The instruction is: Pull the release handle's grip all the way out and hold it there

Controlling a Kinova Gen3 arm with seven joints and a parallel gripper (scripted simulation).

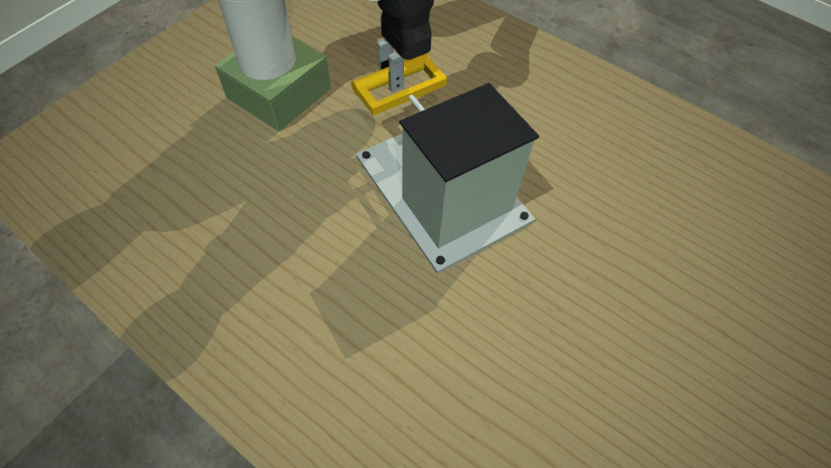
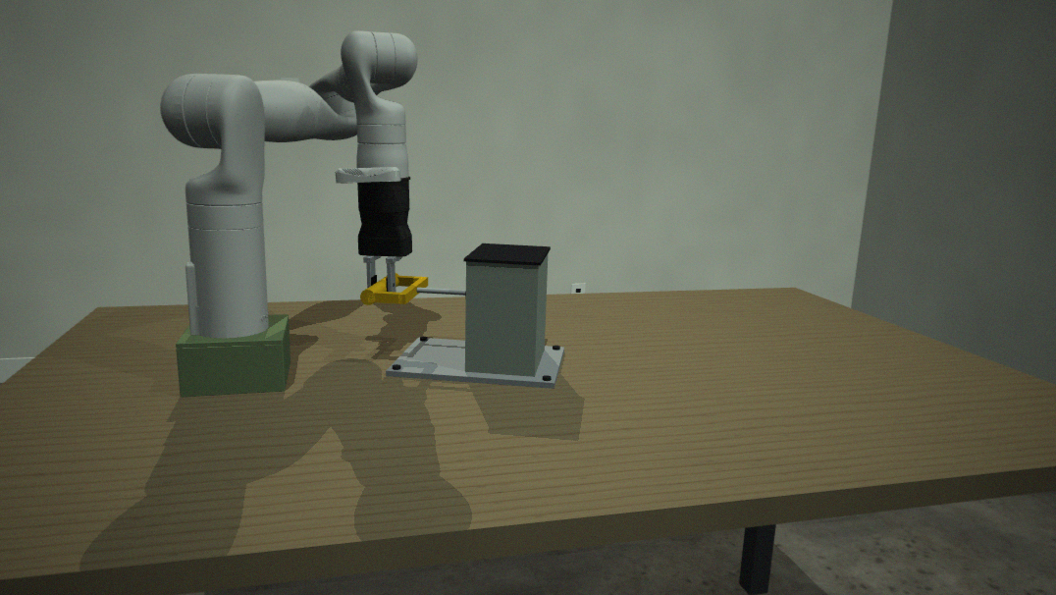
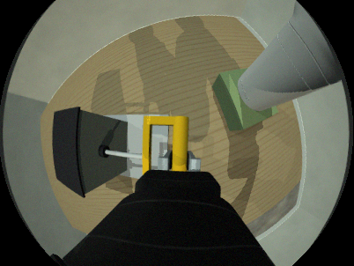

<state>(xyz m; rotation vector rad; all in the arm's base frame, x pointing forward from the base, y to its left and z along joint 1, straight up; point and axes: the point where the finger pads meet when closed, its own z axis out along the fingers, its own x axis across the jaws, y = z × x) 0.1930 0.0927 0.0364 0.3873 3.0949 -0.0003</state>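
Observation:
The release handle's grip is a yellow rectangular frame on a thin pale rod that comes out of the grey housing with a black top. My gripper comes straight down from above and is shut on the frame's bar farthest from the housing, one finger inside the frame and one outside. A length of rod shows between grip and housing in the side view. The wrist view shows the yellow frame just past my black hand, with the fingers mostly hidden. The grip hangs above the table.
The housing stands on a pale base plate with black bolts. My arm's green pedestal stands to the left of the grip, close by. The arm's column rises from it.

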